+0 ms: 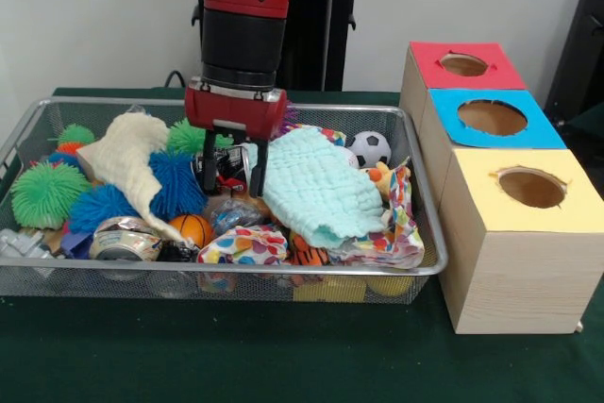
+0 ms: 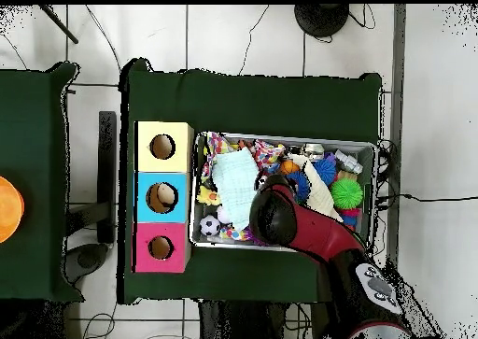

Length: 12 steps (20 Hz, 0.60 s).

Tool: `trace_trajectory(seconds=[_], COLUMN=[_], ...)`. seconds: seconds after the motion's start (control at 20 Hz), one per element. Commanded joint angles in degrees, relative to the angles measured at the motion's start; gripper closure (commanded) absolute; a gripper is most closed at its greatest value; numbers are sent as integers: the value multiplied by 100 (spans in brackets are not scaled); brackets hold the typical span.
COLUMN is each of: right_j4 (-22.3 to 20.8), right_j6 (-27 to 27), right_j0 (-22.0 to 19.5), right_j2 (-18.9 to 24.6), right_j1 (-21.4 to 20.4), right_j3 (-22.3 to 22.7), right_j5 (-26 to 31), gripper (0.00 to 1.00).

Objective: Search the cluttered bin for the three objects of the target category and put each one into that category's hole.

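Note:
The wire mesh bin (image 1: 420,269) holds a heap of toys and cloths. My gripper (image 1: 233,175) is low inside the bin at its middle, set around a small can (image 1: 229,167) with a black and red side and a silvery top. A second silvery can (image 1: 124,242) lies at the bin's front left. A third can is hidden. The hole in the blue top (image 1: 493,117) is the middle one of three box holes to the right of the bin. In the overhead view the arm (image 2: 280,218) covers the gripper, and the blue hole (image 2: 161,197) lies left of the bin (image 2: 374,181).
A mint cloth (image 1: 316,186) lies right of the gripper and a cream cloth (image 1: 127,153) to its left. Spiky puff balls (image 1: 42,193), a small basketball (image 1: 192,228) and a soccer ball (image 1: 370,148) lie around. The red-topped hole (image 1: 463,64) and the yellow-topped hole (image 1: 531,187) flank the blue one.

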Motion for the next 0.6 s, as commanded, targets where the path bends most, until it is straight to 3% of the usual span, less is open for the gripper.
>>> trace_trajectory(seconds=[0.05,0.3,0.6], right_j4=[95,143,333], right_j6=[1136,1097,971], right_j0=[-108,-83,103], right_j2=[626,623,456], right_j1=[-34,-9,-154], right_j3=[189,71,-186], right_j5=[219,313,888], gripper=[0,0,0])
